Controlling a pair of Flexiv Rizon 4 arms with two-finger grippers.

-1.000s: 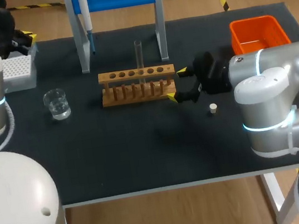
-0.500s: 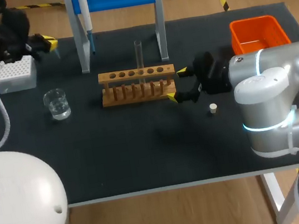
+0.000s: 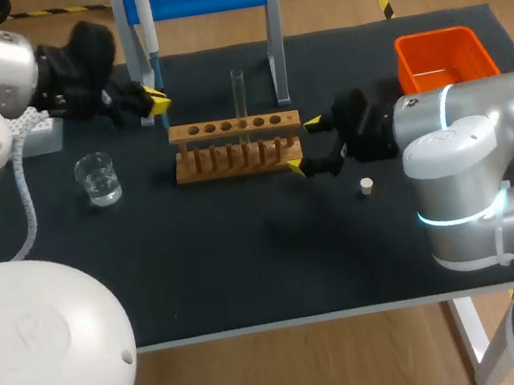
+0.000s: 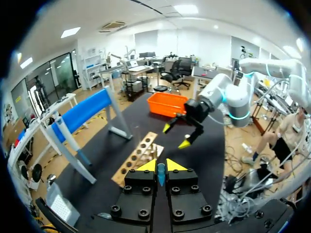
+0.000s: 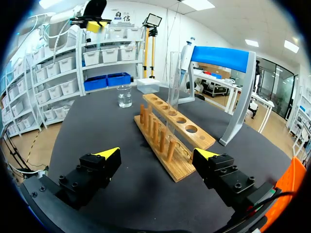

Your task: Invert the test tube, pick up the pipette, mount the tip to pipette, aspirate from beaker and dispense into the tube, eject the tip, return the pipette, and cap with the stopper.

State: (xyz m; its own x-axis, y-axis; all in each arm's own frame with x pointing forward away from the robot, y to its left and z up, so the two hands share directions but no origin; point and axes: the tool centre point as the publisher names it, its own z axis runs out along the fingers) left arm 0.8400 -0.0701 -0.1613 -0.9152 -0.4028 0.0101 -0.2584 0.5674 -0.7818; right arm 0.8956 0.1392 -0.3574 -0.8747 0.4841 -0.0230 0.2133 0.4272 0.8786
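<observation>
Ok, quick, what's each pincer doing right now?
Left pincer: closed on a small blue bit; can't tell what it is.
Right pincer: open, empty, at the rack end.

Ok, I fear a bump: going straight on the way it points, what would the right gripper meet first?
Most likely the near end of the wooden rack, ahead between the open fingers of the right gripper; the test tube stands farther along.
</observation>
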